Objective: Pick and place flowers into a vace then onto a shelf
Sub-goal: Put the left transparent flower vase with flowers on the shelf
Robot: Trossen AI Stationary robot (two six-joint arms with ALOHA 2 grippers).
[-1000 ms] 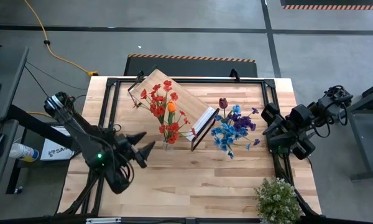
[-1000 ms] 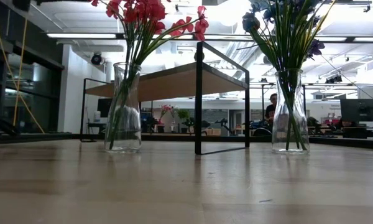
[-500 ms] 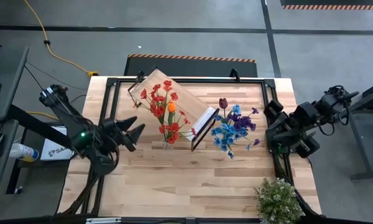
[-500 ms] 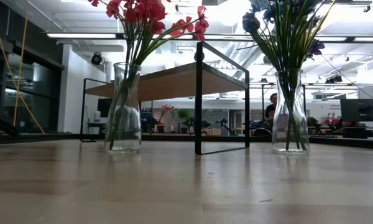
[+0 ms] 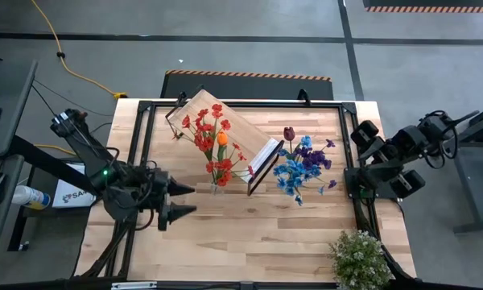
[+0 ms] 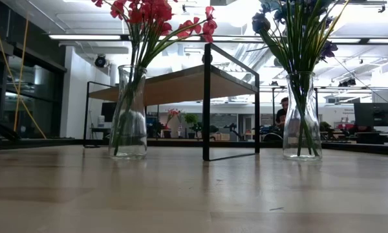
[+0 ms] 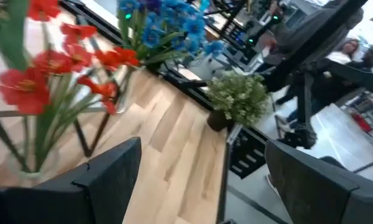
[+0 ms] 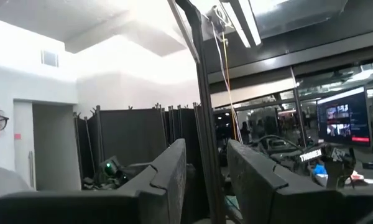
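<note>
A glass vase point(image 6: 129, 120) with the red flowers and an orange tulip point(image 5: 216, 149) stands on the tabletop, just in front of the shelf point(image 5: 229, 129), a light-wood board on a black frame. To its right a second glass vase point(image 6: 302, 116) with blue and purple flowers and a dark red tulip point(image 5: 303, 165) also stands on the tabletop. My left gripper point(image 5: 191, 200) hovers open left of the red flowers point(image 7: 50, 68) and points toward them. At the table's right edge my right gripper point(image 5: 362, 138) is raised, tilted upward, with a narrow gap between its fingers and nothing in it point(image 8: 205, 162).
A bushy pale green-white plant point(image 5: 360, 258) stands at the near right corner. A black metal frame point(image 5: 145, 121) borders the table. Bare wood point(image 5: 249, 242) lies in front of both vases. A person shows in the room behind.
My left gripper has risen and tipped up from slanting down toward level. Meanwhile it swung toward the far edge and came back, staying open beside the red flowers. My right gripper has drawn back a little toward the right edge and tipped further upward. Vases and shelf have kept still.
</note>
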